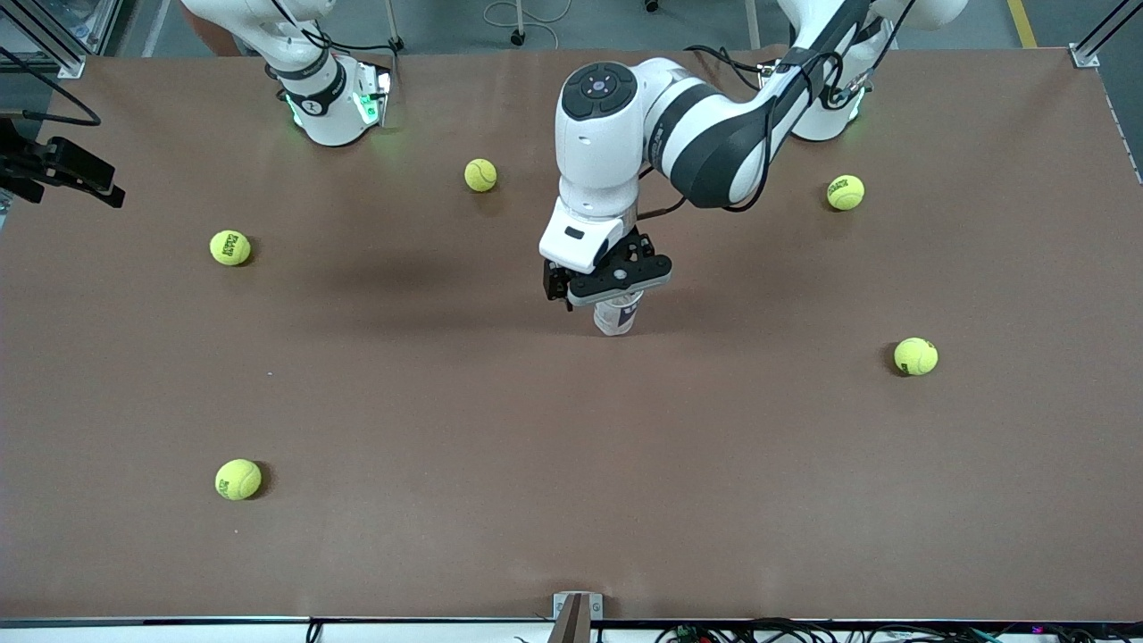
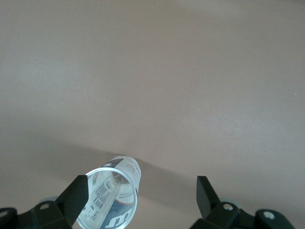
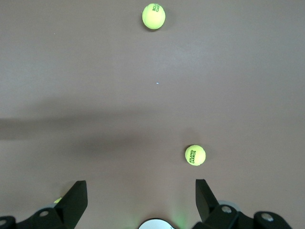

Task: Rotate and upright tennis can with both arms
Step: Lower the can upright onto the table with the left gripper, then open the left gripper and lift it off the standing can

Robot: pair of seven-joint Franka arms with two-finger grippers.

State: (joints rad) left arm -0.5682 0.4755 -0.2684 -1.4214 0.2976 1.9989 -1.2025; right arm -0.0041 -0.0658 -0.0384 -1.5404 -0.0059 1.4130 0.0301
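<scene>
Where the bench (image 1: 571, 500) lies nearest the front camera: one yellow ball, the nearest ball (image 1: 237, 479), toward the right arm's end; its dark print is too small to read.
Second ball (image 1: 915, 355): toward the left arm's end, well apart from the can; print not legible.
Tennis can (image 1: 616, 317): mid-bench, standing on end with its open mouth up, directly under the left hand; empty as seen through the mouth.
Can handling (judgement): light, thin-walled, smooth clear plastic. It flexes under squeeze, slips readily and tips easily.
Can hold point (judgement): across the wall just below the rim, with moderate force.
Can label: white, dark blue and red; there are columns of small print and large white lettering, none of it readable.
Left hand (image 1: 607, 286): released, fingers (image 2: 76, 195) spread wide. The can rim lies just beside one finger; contact cannot be confirmed.
Third ball (image 3: 195, 155): toward the right arm's end; print appears to read ROLAND GARROS.
Farthest balls: one (image 1: 845, 192) near the left arm's base and one (image 1: 480, 175) between the bases.
Right hand (image 3: 140, 188): released, holding nothing, over the bench by its own base; this arm waits.
</scene>
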